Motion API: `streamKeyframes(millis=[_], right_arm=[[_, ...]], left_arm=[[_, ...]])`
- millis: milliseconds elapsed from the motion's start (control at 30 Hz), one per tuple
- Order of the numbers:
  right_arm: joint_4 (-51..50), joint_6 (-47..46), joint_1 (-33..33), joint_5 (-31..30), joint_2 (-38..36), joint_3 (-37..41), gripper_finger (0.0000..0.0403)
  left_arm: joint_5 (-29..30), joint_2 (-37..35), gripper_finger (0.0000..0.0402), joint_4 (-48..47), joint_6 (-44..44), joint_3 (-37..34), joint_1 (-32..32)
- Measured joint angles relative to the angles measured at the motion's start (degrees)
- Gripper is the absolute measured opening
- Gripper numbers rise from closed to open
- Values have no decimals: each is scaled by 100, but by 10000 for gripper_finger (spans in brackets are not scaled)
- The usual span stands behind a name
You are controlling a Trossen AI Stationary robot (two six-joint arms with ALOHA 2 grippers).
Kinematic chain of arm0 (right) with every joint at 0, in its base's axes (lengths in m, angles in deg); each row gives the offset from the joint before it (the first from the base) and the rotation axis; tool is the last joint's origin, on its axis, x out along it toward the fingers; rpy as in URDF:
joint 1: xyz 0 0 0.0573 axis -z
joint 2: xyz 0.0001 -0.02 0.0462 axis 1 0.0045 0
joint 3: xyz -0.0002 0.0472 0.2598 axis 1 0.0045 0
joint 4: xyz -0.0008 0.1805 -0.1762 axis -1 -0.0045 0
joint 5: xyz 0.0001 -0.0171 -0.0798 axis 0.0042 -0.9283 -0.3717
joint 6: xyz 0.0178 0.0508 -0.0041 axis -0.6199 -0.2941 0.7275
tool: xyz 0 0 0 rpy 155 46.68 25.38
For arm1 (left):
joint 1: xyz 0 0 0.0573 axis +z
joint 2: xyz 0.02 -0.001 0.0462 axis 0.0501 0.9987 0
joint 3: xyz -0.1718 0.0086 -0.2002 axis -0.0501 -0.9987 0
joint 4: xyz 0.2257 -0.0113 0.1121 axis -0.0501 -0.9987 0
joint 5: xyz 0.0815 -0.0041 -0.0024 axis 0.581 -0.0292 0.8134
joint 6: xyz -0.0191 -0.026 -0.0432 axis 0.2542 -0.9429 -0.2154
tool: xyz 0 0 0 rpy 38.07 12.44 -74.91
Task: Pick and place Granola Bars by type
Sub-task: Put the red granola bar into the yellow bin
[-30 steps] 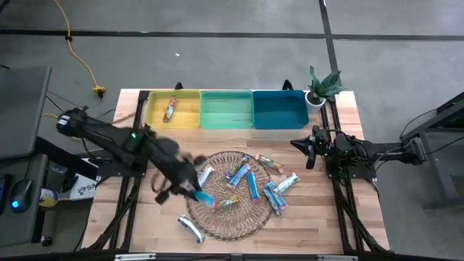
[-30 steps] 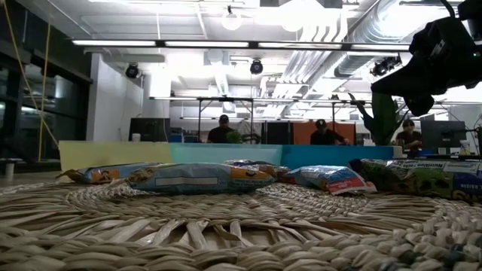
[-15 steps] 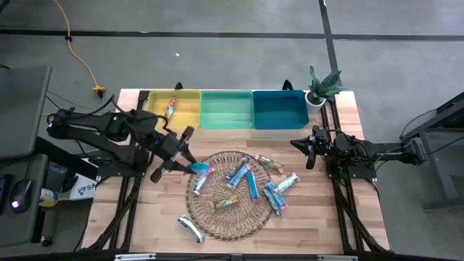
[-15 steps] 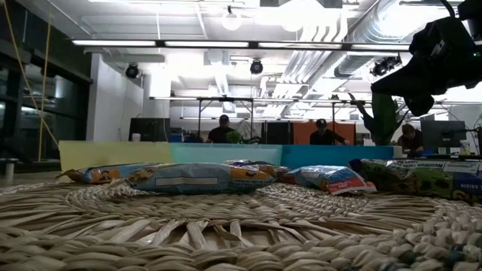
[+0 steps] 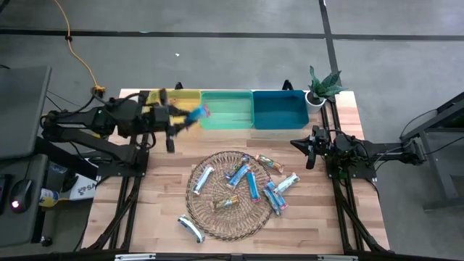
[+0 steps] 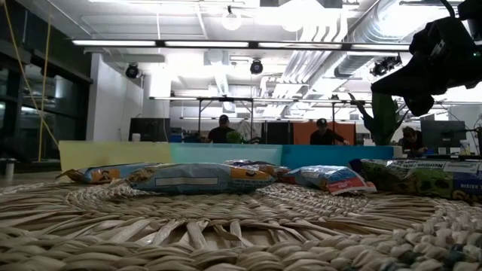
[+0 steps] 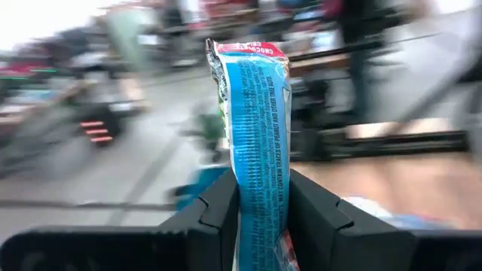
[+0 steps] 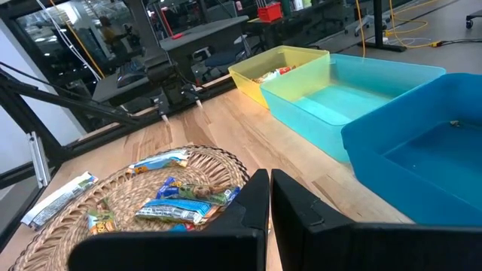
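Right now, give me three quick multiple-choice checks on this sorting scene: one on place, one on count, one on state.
1. Where is the left tool?
A. over the wicker mat
B. at the bins, near the yellow-green border
C. off the table

2. How many bins stand in the row?
A. two
B. three
C. four

3. What state is the left tool in?
A. open and empty
B. shut on nothing
C. shut on a blue granola bar

Answers:
1 B: the high view shows it by the yellow bin and green bin, away from the wicker mat.
2 B: yellow, green and blue bin.
3 C: in the left wrist view its fingers clamp the blue granola bar.
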State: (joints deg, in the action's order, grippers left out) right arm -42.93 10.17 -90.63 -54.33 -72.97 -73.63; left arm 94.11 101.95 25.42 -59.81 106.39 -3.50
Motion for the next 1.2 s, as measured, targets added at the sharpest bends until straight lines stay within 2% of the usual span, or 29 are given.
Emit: streamKeyframes(millis=[133, 233, 367, 467, 533, 600, 867, 1067, 1200], right_arm=[[0, -1, 0, 0, 0, 0, 0], [0, 1, 0, 0, 0, 0, 0], [0, 0, -2, 0, 0, 0, 0], [0, -1, -2, 0, 0, 0, 0], [0, -1, 0, 0, 0, 0, 0], [0, -1, -2, 0, 0, 0, 0], [0, -1, -1, 0, 0, 0, 0], [0, -1, -1, 0, 0, 0, 0], [0, 0, -1, 0, 2, 0, 0]], left_arm=[[1666, -49, 94, 17, 189, 0, 0], [2624, -46, 94, 27, 333, 0, 2], [3472, 9, 94, 28, 458, 0, 67], [3796, 46, 94, 7, 428, 0, 493], [3597, 40, 94, 5, 296, 0, 894], [3150, 33, 94, 11, 117, 0, 1404], [1756, 274, 94, -320, -1092, 4, 3890], [-309, 1059, 94, -1227, -2666, 2, 5650], [-1157, 1814, 94, -1798, -3167, -7, 6278]])
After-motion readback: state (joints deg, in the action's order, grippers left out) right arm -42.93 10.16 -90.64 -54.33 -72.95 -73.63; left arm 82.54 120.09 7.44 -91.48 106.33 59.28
